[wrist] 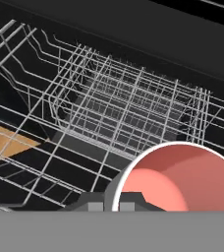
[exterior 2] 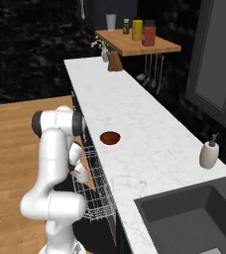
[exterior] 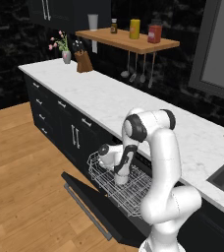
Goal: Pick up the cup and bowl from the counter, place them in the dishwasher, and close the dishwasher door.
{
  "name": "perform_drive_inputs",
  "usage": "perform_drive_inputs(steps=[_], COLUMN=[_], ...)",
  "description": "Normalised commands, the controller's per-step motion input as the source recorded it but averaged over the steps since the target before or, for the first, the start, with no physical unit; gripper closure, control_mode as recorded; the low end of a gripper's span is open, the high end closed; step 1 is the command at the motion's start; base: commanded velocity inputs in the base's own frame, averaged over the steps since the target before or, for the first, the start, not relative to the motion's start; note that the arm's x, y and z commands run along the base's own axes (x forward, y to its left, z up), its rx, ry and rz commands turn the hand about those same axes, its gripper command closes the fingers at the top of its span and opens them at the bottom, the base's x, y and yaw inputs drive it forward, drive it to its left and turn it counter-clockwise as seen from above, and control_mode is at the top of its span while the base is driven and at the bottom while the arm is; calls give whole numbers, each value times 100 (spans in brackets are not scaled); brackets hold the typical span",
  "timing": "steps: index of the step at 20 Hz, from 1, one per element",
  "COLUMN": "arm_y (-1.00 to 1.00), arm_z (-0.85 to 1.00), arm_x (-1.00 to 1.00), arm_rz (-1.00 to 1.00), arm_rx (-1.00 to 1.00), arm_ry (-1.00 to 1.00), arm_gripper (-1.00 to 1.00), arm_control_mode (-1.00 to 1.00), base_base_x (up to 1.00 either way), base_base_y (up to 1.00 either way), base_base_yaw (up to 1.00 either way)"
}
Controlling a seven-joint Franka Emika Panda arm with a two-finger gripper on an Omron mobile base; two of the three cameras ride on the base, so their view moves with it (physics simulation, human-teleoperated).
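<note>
Half of the carrying is close to done, by my reckoning: my claw (exterior 2: pixel 80 171) is pinching the cup (exterior 2: pixel 81 172) by its rim and holds it low over the rack (exterior: pixel 126 189) of the dishwasher (exterior: pixel 143 162), not yet set down. In the hand view the cup's (wrist: pixel 182 179) red inside sits just before my fingers, with bare white wire and dark tub beyond it, so the rack looks empty to me as far as I can see. The bowl (exterior 2: pixel 110 137) rests on the bench (exterior 2: pixel 149 144), near its front edge and just above the rack, with nothing in it. The door (exterior: pixel 92 206) lies dropped open over the wooden floor. Left for me, I judge: release the cup, fetch the bowl, load it, then lift the door shut.
</note>
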Motion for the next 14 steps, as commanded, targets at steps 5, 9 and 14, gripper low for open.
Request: perform_drive_inputs(steps=[5, 9, 14], arm_y=[-4, -7, -4], arm_z=[-54, -47, -52], arm_x=[23, 20, 19], arm_rz=[0, 0, 0], arm_rx=[0, 0, 0], arm_ry=[0, 0, 0], arm_gripper=[100, 100, 100], arm_control_mode=[-100, -100, -100], base_base_x=[0, 0, 0], base_base_y=[0, 0, 0], base_base_yaw=[0, 0, 0])
